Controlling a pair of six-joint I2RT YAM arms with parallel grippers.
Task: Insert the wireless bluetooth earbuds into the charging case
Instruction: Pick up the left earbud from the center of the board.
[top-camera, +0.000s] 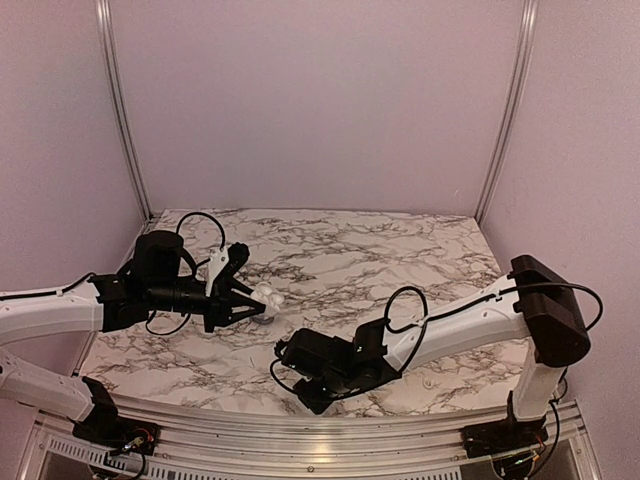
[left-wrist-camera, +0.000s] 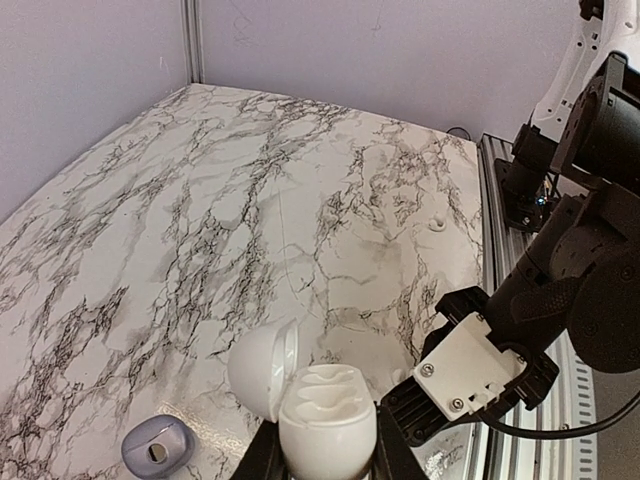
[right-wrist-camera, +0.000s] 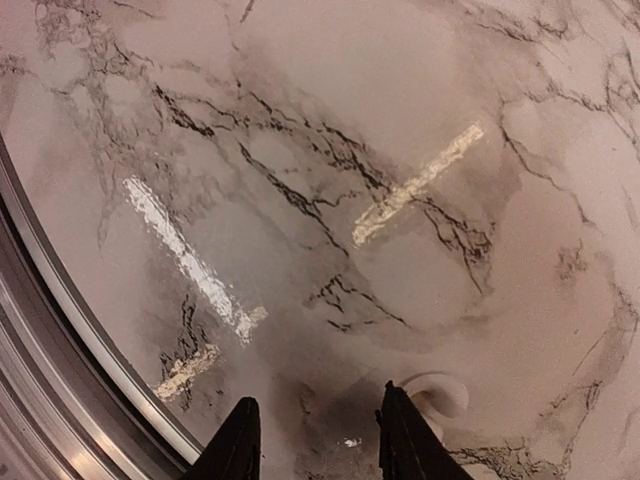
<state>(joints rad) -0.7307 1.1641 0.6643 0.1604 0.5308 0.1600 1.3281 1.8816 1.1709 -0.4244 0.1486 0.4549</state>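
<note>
Left fingers (left-wrist-camera: 258, 462) are clamped on the base of the charging case (left-wrist-camera: 328, 425). The case is a white oval shell held upright, and its hinged lid (left-wrist-camera: 262, 368) is swung back to one side. In the overhead view the case (top-camera: 266, 296) is carried left of centre above the marble surface (left-wrist-camera: 250, 200).

Right fingers (right-wrist-camera: 238, 445) stand apart, with only surface between their tips. A tiny bright speck (right-wrist-camera: 348, 441) lies in the shadow between them, too small to identify. A small whitish ring (right-wrist-camera: 438, 396) sits just beside one finger.

A lavender-grey rounded piece with one dark spot (left-wrist-camera: 157, 447) rests on the surface near the case. The right arm (top-camera: 450, 320) reaches low toward the near aluminium rail (right-wrist-camera: 60, 350).
</note>
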